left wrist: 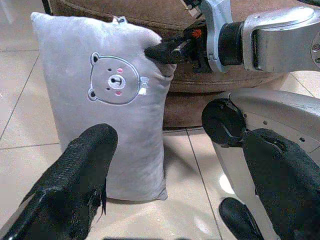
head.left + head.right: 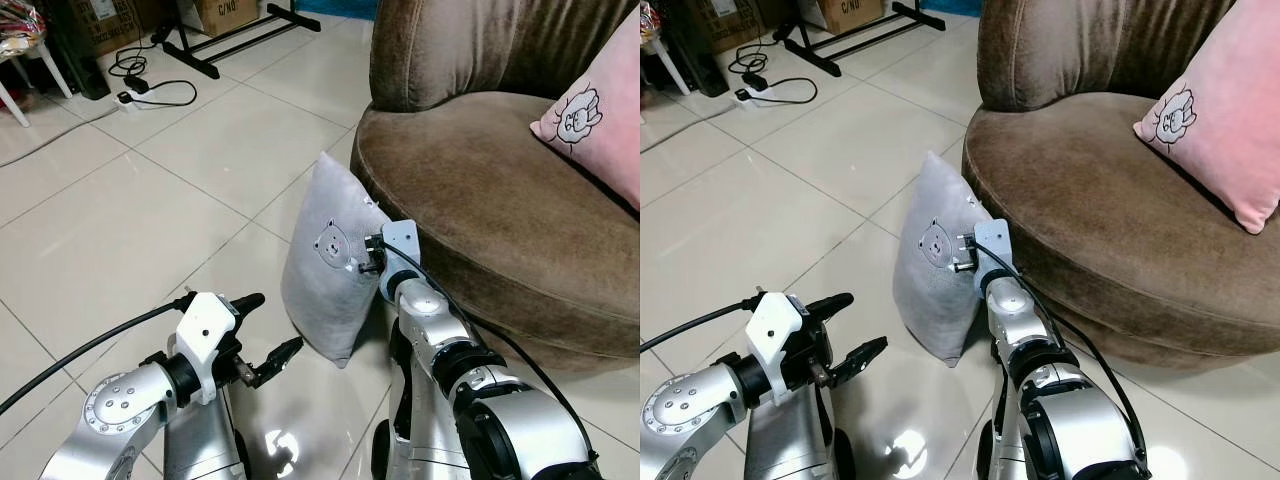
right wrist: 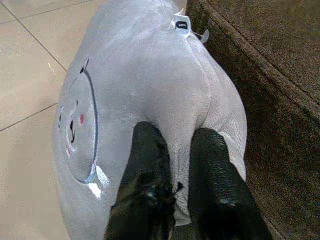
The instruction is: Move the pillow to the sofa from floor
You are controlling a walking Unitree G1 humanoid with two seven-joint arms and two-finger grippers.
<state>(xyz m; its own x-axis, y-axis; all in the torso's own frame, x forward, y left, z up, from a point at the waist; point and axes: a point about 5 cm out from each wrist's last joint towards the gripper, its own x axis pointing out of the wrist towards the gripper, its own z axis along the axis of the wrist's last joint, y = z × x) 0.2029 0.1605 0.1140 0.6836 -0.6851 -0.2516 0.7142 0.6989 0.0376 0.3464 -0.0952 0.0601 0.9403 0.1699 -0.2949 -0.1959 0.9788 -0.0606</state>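
Pillow: I see the grey plush pillow with an embroidered bear face point(image 2: 325, 270) standing on edge on the pale glossy tiled floor point(image 2: 150, 210), its far side leaning against the base of the sofa.
Sofa: the round brown velvet sofa point(image 2: 480, 190) sits just behind the pillow; its seat is higher than the pillow's top corner.
Right pincer: my right pincer point(image 3: 175, 175) is clamped on the pillow's edge, a fold of grey fabric pinched between the two black fingers point(image 3: 147, 165), on the side nearest the sofa.
Left pincer: my left pincer point(image 2: 262, 335) hangs low over the floor, fingers spread apart with nothing between them, pointing at the pillow's face and short of touching it.
On the seat: a pink cushion with a small rabbit drawing point(image 2: 595, 115) leans at the sofa's right end.
In the way: the sofa's rounded front rim bulges out above the pillow.
Around: a black metal stand base point(image 2: 235, 35), a white power strip with black cables point(image 2: 135, 95) and what look like cardboard boxes point(image 2: 225, 12) lie far back on the floor.
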